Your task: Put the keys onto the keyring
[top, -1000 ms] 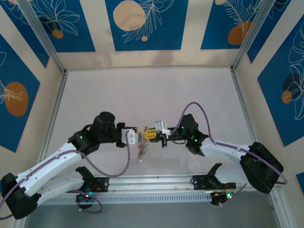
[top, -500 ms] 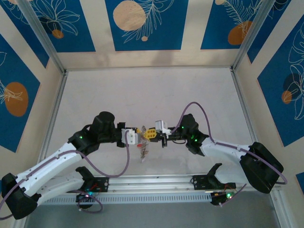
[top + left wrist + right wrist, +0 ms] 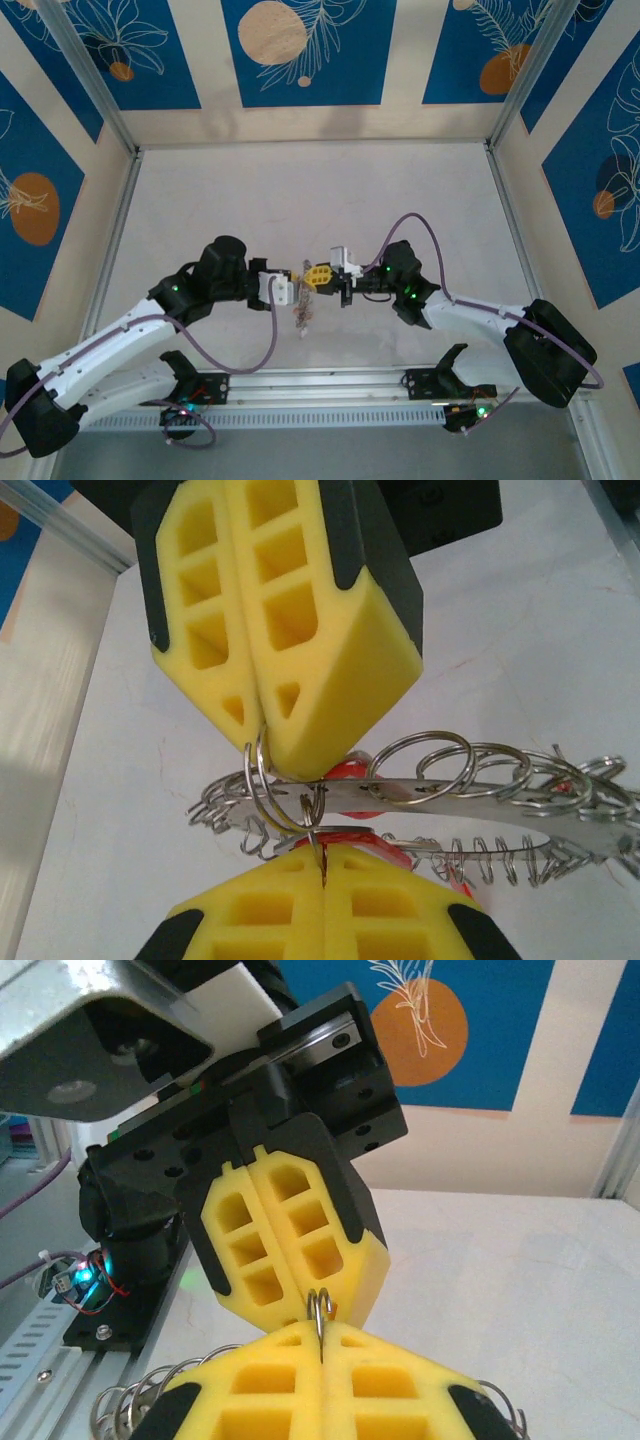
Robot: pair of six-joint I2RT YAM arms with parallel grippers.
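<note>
left end effector [image 3: 323, 862] and right end effector [image 3: 320, 1348] both pinch the keyring [image 3: 450, 790] (red keys [image 3: 348, 771] dangling).

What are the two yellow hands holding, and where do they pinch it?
Both are shut. The left hand and the right hand each pinch a thin wire loop at one end of the keyring.

The pale, faintly mottled table [image 3: 310, 200] carries a silvery rail [image 3: 330, 383] lying along its near edge.
</note>
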